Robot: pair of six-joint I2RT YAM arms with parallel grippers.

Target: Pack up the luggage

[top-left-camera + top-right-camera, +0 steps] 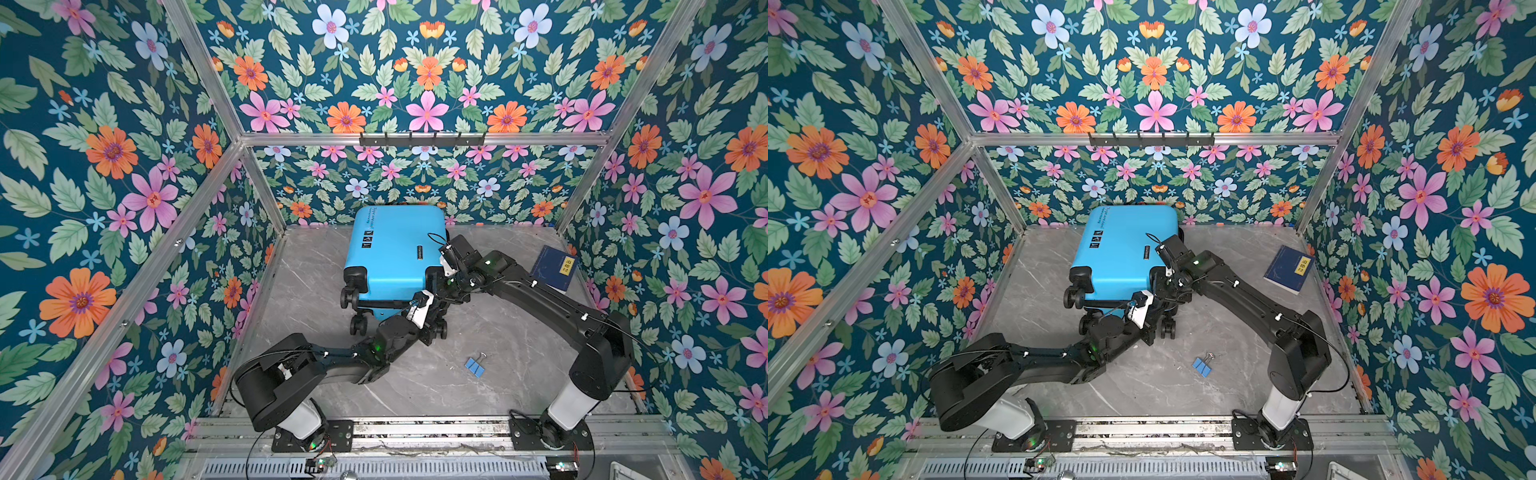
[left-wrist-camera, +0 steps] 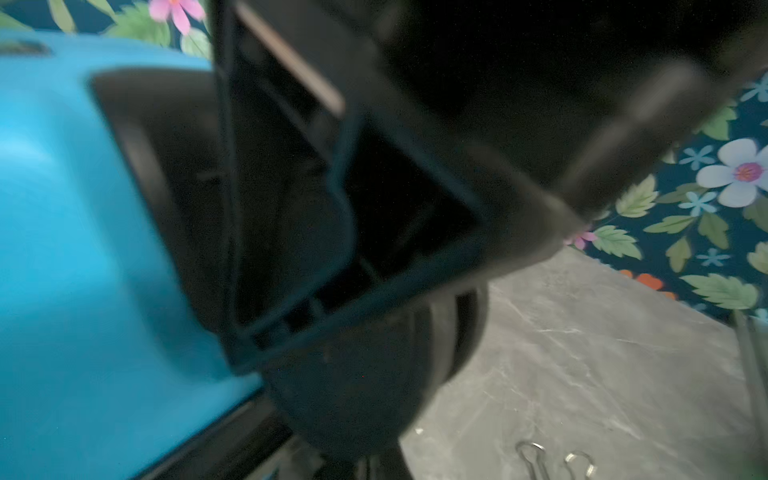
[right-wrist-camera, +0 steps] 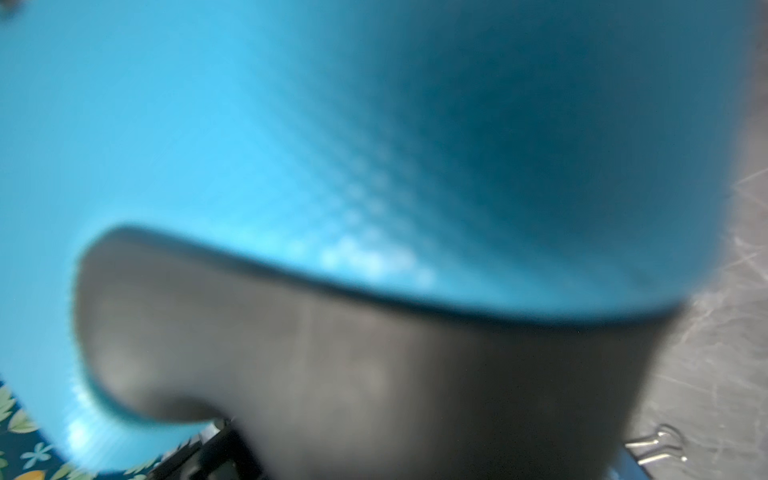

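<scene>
At the rear centre of the grey, marble-veined surface (image 1: 519,332) lies the luggage (image 1: 395,249), a small hard-shell case of smooth sky-blue plastic with rounded corners, black lettering and small square stickers. Its black spinner wheels (image 1: 351,297) face you, and a dark seam runs between the two shells at that end. You cannot see anything of what it holds. Your left claw (image 1: 434,309) sits closed at the wheel end, close against the seam; whether it pinches anything cannot be told. Your right claw (image 1: 442,286) presses in at the right-hand wheel corner, where the wrist view gives only blurred blue shell and black moulding, so you cannot tell how its jaws stand. A dark-blue book (image 1: 555,268) with a yellow label lies flat by the right wall. Blue binder clips (image 1: 475,365) with wire handles lie on the surface, nearer to you.
</scene>
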